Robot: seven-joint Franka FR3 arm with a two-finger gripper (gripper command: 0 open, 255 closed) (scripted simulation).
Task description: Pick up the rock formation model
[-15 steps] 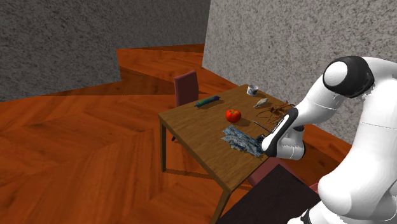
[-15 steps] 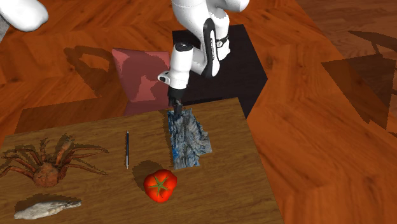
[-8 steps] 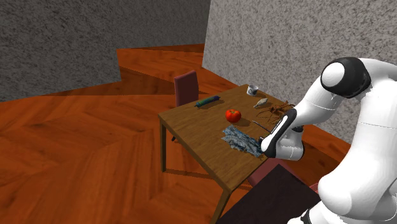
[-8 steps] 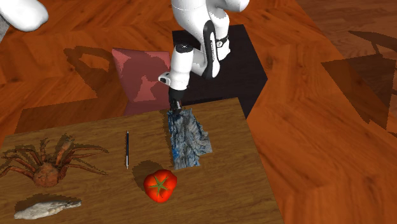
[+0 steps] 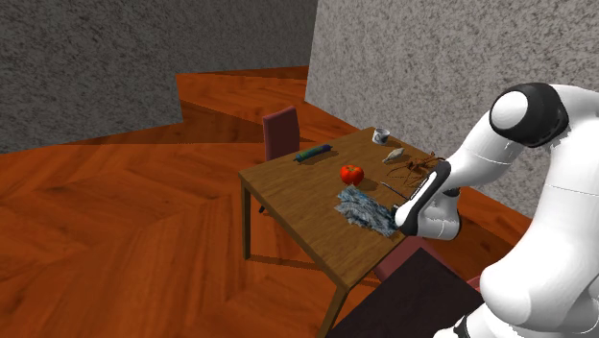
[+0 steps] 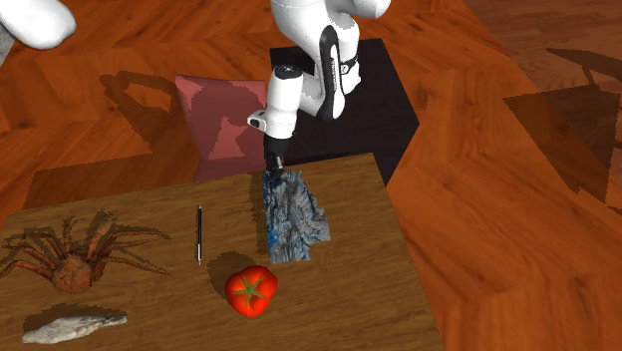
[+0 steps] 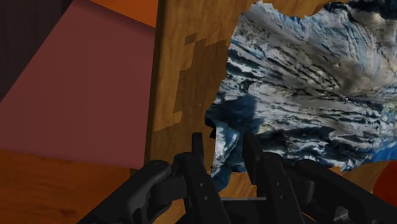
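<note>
I am looking at a red tomato (image 5: 351, 174) sitting near the middle of the wooden tabletop (image 5: 288, 187), with a thin dark pen (image 6: 199, 234) lying between it and a brown crab (image 6: 76, 251). The crab and a pale grey shell-like piece (image 6: 73, 325) are resting along the wall-side edge. A white cup (image 5: 381, 135) is standing at the far corner, and a dark teal bar (image 5: 312, 153) is lying by the far edge, where a maroon chair (image 5: 280, 132) is standing.

You have no text to read here: no lettering, label, brand mark, number or sign can be made out on anything in the shoulder, second exterior or wrist views.
</note>
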